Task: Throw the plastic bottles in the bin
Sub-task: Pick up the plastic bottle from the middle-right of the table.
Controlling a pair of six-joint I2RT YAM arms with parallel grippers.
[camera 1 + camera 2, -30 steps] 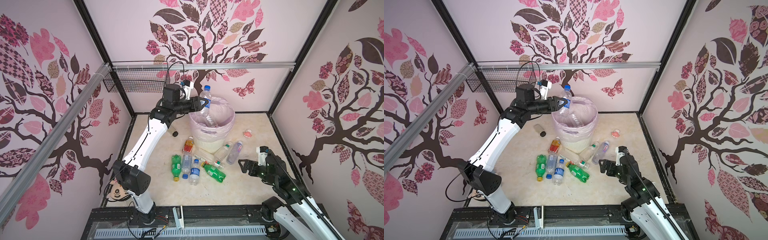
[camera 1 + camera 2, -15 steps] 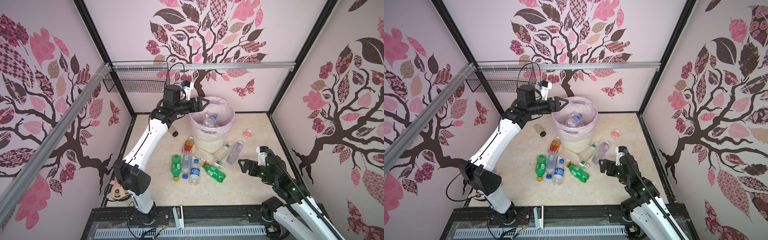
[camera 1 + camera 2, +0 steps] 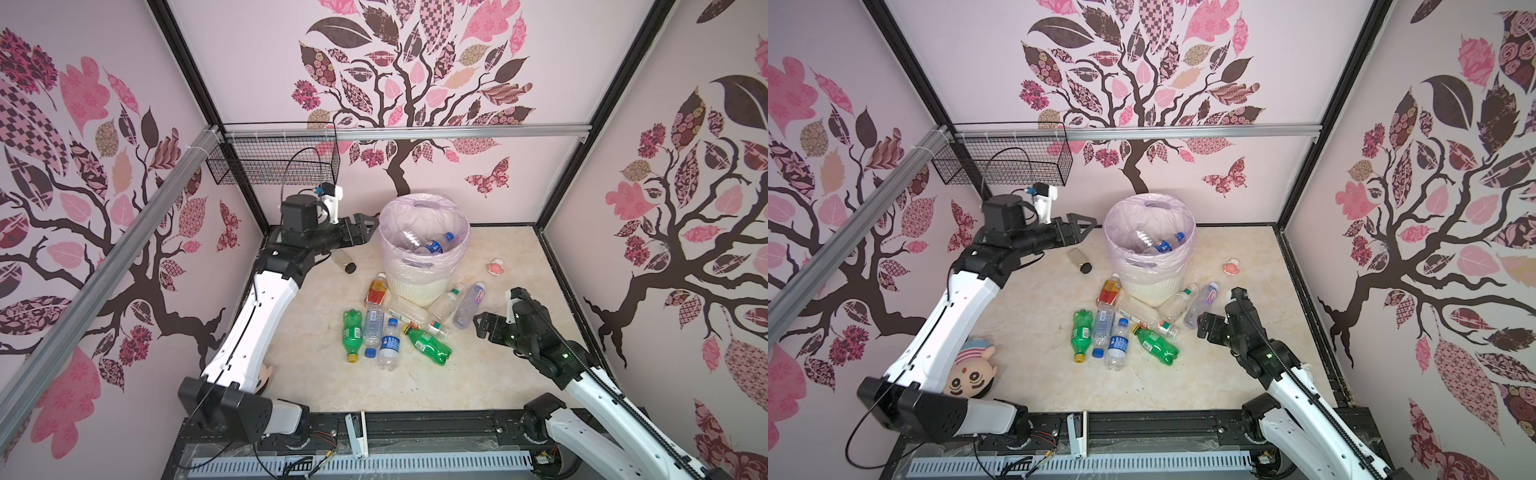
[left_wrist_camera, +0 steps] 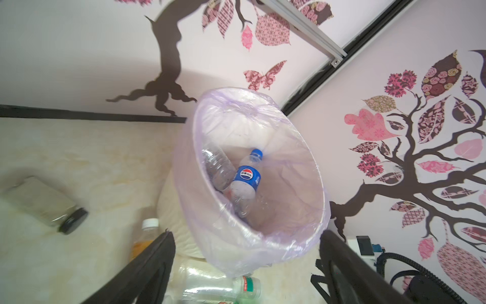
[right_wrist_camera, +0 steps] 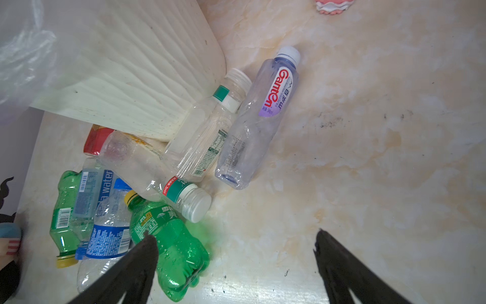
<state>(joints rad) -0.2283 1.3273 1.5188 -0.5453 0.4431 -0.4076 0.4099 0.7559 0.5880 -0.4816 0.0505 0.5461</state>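
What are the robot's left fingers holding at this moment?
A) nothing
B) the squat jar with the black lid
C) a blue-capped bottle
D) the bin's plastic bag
A: in the left wrist view the left fingers stand wide apart with nothing between them, while a blue-capped bottle lies inside the bin.

floor bottles 8 | binned bottles 2 | bin 1 | jar 1

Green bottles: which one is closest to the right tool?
The slanted green bottle, on the pile's side facing the right tool; the other green bottle lies beyond the blue-labelled bottles.
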